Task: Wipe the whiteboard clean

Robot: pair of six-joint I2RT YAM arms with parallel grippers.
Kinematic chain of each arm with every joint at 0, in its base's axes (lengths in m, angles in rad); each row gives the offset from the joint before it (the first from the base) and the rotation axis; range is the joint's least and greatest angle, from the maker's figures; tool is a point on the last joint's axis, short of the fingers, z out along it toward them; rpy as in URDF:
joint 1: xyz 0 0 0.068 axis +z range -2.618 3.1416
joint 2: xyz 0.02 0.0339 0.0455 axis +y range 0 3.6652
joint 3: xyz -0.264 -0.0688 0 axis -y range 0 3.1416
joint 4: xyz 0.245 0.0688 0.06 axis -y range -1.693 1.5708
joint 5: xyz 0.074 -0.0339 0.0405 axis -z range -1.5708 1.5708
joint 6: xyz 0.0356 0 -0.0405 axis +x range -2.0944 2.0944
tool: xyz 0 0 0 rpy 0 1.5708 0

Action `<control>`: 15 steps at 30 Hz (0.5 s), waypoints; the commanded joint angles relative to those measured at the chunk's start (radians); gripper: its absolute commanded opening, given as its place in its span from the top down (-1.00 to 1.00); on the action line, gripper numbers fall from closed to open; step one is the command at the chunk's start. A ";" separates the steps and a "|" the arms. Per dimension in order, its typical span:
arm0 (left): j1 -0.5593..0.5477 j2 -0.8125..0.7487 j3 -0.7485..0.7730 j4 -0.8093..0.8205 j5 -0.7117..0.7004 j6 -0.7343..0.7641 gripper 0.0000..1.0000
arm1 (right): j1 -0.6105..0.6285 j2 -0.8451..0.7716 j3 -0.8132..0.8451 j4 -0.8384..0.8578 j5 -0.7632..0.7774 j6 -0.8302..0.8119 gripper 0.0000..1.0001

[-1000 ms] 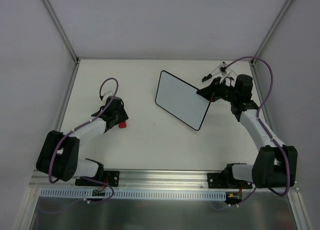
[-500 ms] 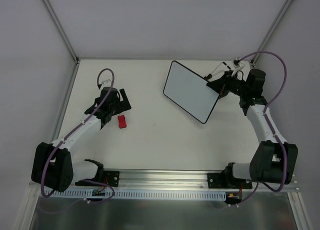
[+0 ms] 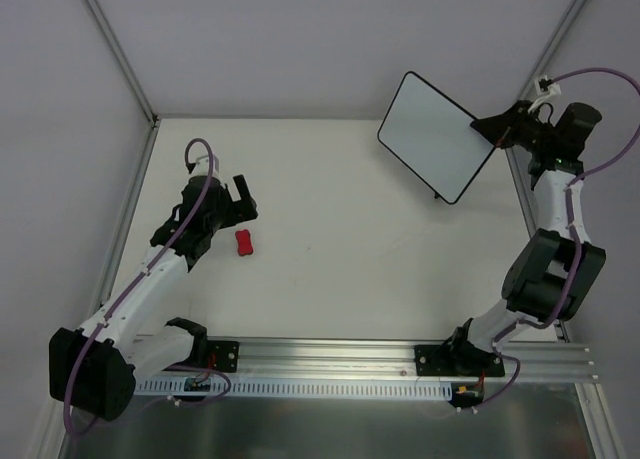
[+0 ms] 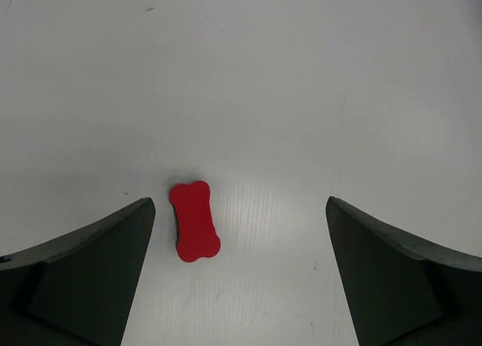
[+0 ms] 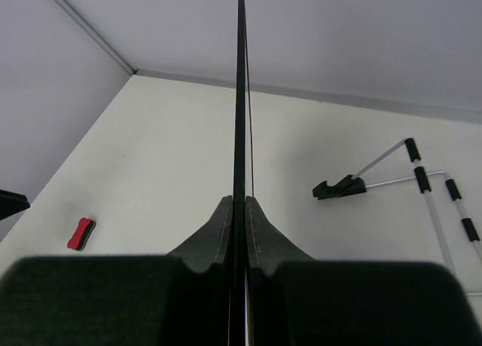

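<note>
The one whiteboard [image 3: 437, 136], blank white inside a thin black rim with rounded corners, hangs tilted above the far right corner of the table [image 3: 340, 279]. The right gripper [image 3: 497, 129] has its fingers clamped on the board's right edge. One red bone-shaped eraser [image 4: 194, 221] lies flat toward the table's left edge, near the left gripper [image 3: 240, 201], whose fingers stand wide apart and empty, and one wire stand [image 5: 376, 176] lies by the far right corner.

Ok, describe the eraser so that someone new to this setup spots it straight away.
Look at the left half of the white table, where the left gripper hangs open. The eraser lies flat on the surface just by that gripper. It is small and bone-shaped, and it is the only red thing on the table.
</note>
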 commanded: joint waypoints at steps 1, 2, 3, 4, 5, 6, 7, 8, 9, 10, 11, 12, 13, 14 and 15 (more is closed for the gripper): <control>0.004 -0.019 0.001 -0.028 0.018 0.033 -0.98 | -0.035 0.046 0.131 0.095 -0.084 0.065 1.00; 0.005 -0.019 0.001 -0.029 0.020 0.032 -0.97 | -0.039 0.081 0.169 0.102 -0.087 0.075 1.00; 0.005 -0.017 -0.001 -0.029 0.020 0.030 -0.97 | -0.051 0.096 0.187 0.112 -0.088 0.091 1.00; 0.005 -0.017 -0.004 -0.035 0.021 0.029 -0.97 | -0.056 0.113 0.206 0.127 -0.085 0.098 1.00; 0.005 -0.017 -0.002 -0.037 0.021 0.029 -0.97 | -0.062 0.130 0.242 0.135 -0.087 0.107 1.00; 0.005 -0.017 -0.002 -0.038 0.021 0.029 -0.97 | -0.073 0.167 0.261 0.141 -0.087 0.117 1.00; 0.004 -0.017 -0.001 -0.040 0.021 0.030 -0.98 | -0.078 0.187 0.281 0.150 -0.090 0.133 1.00; 0.004 -0.019 -0.001 -0.041 0.018 0.032 -0.97 | -0.082 0.207 0.301 0.151 -0.093 0.138 1.00; 0.005 -0.019 0.001 -0.044 0.018 0.033 -0.98 | -0.090 0.222 0.334 0.155 -0.094 0.144 1.00; 0.005 -0.019 0.005 -0.043 0.020 0.039 -0.98 | -0.094 0.256 0.348 0.167 -0.094 0.158 1.00; 0.005 -0.022 0.007 -0.046 0.020 0.041 -0.98 | -0.098 0.273 0.364 0.171 -0.099 0.164 1.00; 0.005 -0.025 0.008 -0.048 0.018 0.047 -0.98 | -0.104 0.288 0.385 0.173 -0.100 0.167 1.00; 0.004 -0.027 0.008 -0.048 0.016 0.049 -0.98 | -0.108 0.308 0.390 0.184 -0.100 0.172 1.00; 0.005 -0.027 0.010 -0.049 0.012 0.050 -0.98 | -0.111 0.317 0.395 0.188 -0.100 0.175 1.00; 0.004 -0.027 0.010 -0.049 0.006 0.050 -0.98 | -0.119 0.327 0.398 0.188 -0.103 0.177 1.00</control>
